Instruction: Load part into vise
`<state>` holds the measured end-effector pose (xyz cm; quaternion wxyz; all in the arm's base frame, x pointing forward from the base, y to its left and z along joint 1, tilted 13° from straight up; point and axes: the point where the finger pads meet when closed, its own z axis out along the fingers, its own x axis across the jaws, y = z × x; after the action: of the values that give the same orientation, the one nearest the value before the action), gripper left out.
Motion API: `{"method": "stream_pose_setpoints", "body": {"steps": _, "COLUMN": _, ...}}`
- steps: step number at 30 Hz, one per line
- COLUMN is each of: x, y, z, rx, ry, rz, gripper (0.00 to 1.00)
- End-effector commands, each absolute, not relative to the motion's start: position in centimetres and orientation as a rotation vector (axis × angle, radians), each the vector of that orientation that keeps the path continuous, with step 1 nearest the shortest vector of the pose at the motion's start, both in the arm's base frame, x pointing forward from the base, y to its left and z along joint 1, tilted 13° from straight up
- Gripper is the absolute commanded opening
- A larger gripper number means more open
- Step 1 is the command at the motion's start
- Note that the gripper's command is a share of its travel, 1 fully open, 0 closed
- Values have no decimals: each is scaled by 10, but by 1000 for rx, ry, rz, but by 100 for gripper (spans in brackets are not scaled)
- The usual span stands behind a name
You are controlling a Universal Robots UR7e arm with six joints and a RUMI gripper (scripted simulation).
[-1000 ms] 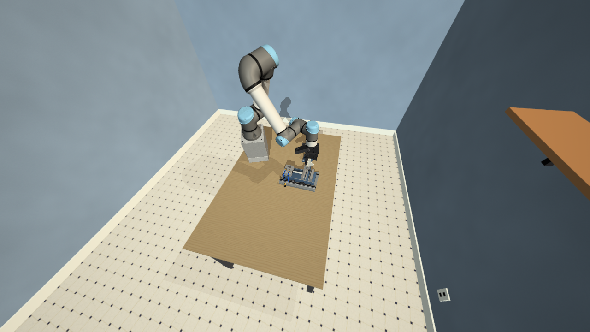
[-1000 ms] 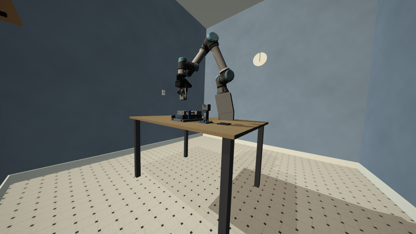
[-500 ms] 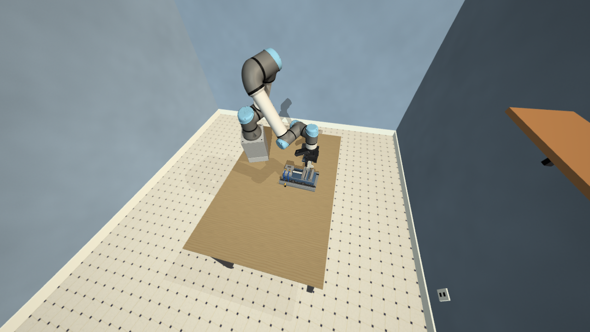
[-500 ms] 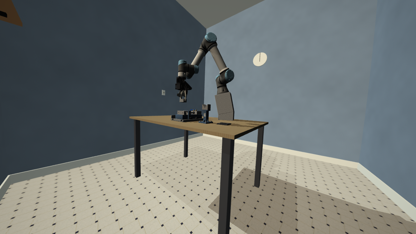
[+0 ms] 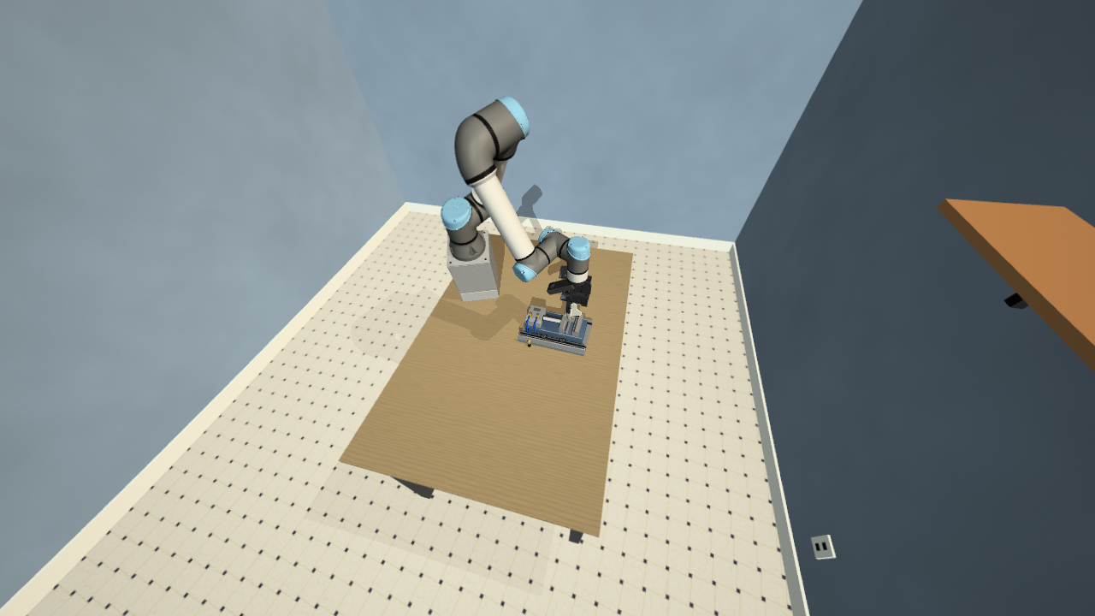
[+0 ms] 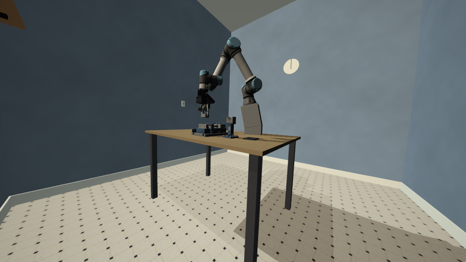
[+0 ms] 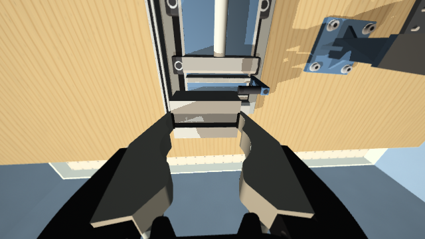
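The wood-grained surface (image 5: 489,413) (image 6: 208,138) (image 7: 83,83) is tan; the floor (image 5: 291,429) (image 6: 107,208) is cream, dotted with small dark diamonds; the vise base (image 5: 562,335) (image 7: 199,33) is blue.

claw (image 5: 575,306) (image 6: 204,113) (image 7: 206,112) lower, gripped block (image 5: 573,316) (image 6: 204,115) (image 7: 205,107) lower, closer above the vise (image 5: 554,346) (image 6: 203,131) (image 7: 219,64)
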<state>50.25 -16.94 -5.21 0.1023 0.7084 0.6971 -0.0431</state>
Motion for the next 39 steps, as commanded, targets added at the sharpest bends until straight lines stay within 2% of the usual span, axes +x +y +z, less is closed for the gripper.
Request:
{"method": "stream_pose_setpoints", "body": {"steps": 1, "x": 504, "y": -171, "z": -59, "rx": 2090, "ry": 2057, "rz": -126, "gripper": 0}}
{"method": "stream_pose_setpoints", "body": {"steps": 39, "x": 505, "y": -176, "z": -79, "rx": 2090, "ry": 2057, "rz": -126, "gripper": 0}}
